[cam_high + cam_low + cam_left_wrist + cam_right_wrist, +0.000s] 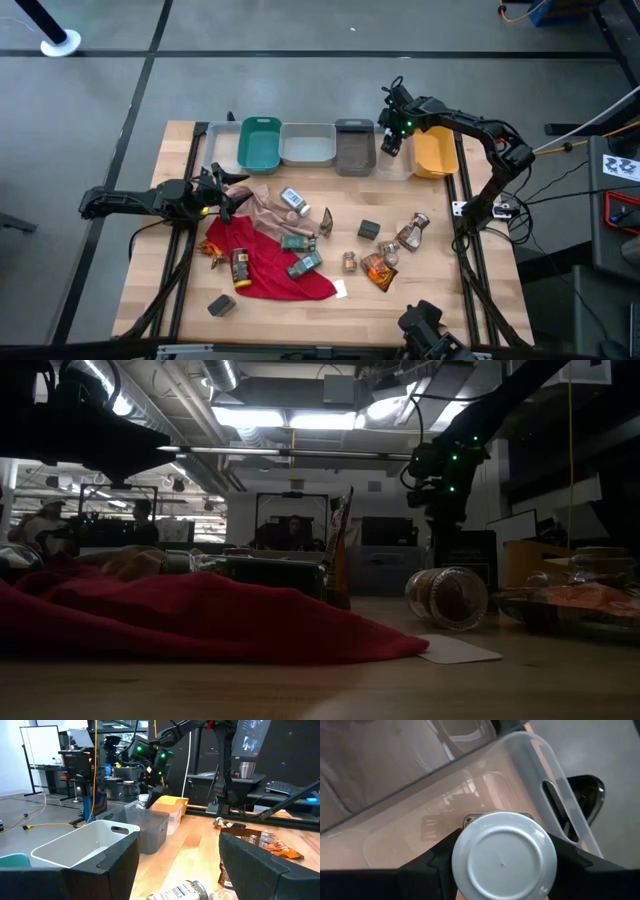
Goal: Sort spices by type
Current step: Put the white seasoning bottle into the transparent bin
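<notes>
My right gripper is at the far edge, above a clear bin, shut on a white-capped jar; it also shows in the left wrist view. My left gripper is open and empty at the tan cloth's left end; its fingers stand wide apart. Loose spices lie mid-table: a white-capped jar, green-labelled jars and a brown jar on the red cloth, a dark box, small jars and orange packets. My right gripper pinches the jar between its two fingers, one on each side, right at the white cap's rim. The fingers point down from above. The jar hangs upright, cap up, lifted clear over the clear bin's inside.
Bins stand in a row along the far edge: teal, white, grey, clear, yellow. A dark box lies near the front left. A white card lies by the red cloth. People sit in the room beyond.
</notes>
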Motion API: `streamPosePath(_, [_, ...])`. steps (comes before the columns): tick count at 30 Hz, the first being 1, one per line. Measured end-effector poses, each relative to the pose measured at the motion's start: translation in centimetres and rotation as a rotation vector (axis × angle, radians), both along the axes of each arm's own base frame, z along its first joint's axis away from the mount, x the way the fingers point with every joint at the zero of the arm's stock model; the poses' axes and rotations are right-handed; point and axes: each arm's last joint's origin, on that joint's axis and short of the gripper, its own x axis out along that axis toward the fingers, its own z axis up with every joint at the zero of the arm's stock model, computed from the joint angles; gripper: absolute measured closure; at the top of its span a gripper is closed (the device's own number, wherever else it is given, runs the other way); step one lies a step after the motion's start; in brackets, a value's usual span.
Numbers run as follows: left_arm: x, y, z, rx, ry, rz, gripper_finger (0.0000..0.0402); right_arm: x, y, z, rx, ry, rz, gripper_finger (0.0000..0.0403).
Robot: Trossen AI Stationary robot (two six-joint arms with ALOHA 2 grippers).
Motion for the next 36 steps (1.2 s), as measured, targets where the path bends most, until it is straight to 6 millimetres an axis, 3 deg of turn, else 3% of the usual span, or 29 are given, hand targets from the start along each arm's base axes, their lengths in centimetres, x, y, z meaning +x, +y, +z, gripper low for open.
streamPosePath(13, [0.0,0.0,0.0,0.0,0.0,0.0,0.0147,-0.1,-0.1,0.0,-0.035,0.039,-0.023,0.0124])
streamPosePath(25, [0.0,0.0,0.0,0.0,0.0,0.0,0.0147,-0.4,-0.1,0.2,-0.08,0.112,-0.056,0.0127])
streamPosePath(36, [0.0,0.0,0.0,-0.004,-0.001,0.0,0.0147,-0.1,0.0,3.8,0.028,0.077,-0.016,0.0127])
